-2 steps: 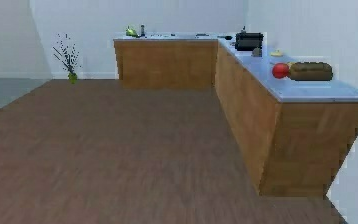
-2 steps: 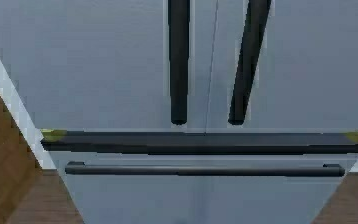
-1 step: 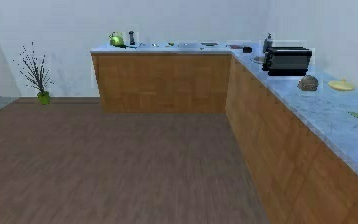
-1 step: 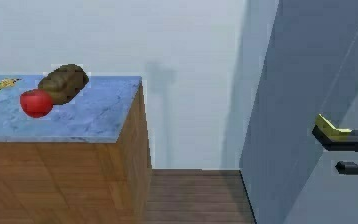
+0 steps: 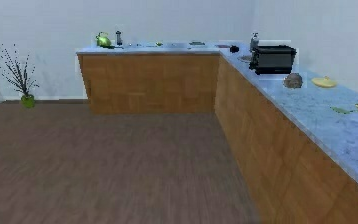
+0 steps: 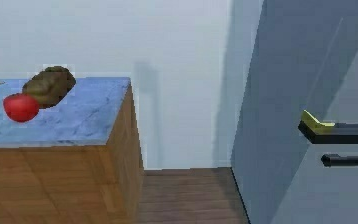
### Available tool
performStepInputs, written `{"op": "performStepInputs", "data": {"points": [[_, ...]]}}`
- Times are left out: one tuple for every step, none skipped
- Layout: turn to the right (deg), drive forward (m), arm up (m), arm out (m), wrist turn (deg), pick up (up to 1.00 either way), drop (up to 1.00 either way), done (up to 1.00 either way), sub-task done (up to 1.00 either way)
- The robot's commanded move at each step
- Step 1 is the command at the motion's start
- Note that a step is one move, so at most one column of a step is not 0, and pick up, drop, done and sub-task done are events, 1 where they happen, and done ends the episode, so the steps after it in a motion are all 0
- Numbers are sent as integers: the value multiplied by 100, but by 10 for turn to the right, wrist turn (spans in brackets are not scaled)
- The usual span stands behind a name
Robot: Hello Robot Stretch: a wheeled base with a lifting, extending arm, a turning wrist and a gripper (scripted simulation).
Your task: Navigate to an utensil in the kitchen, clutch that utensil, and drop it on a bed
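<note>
Utensil: not yet singled out. Which of the small shapes on the worktop is the utensil cannot be told. The likeliest candidates are a thin greenish sliver (image 5: 342,110) on the right run of the L-shaped wood-fronted counter with blue-grey speckled top (image 5: 157,80), and a dark flat shape (image 5: 197,43) on its back run. Gripper: state cannot be told. On the counter's right run, nearer than the inner corner, stands a black boxy appliance (image 5: 273,58), with a brown rounded lump (image 5: 293,80) just beside it and a yellow flat item (image 5: 324,82) next along. A green rounded item (image 5: 104,40) and a small grey bottle (image 5: 118,37) sit on the back run's left end. A spiky potted plant (image 5: 23,80) stands on the floor beyond that end. In the arm side view, a red round fruit (image 6: 21,107) lies near a counter end, with a grey panel bearing two dark bars (image 6: 332,128) apart from it. Step in hand, as judged: the approach and search leg. The next move calls for driving closer along the counter until the utensil can be told apart, then bringing the arm's side square to it.
</note>
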Motion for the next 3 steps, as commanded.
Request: {"op": "performStepInputs", "data": {"points": [[0, 20, 0, 0, 0, 0, 0, 0, 0], [-330, 0, 0, 0, 0, 0, 0, 0, 0], [-30, 0, 0, 0, 0, 0, 0, 0, 0]]}}
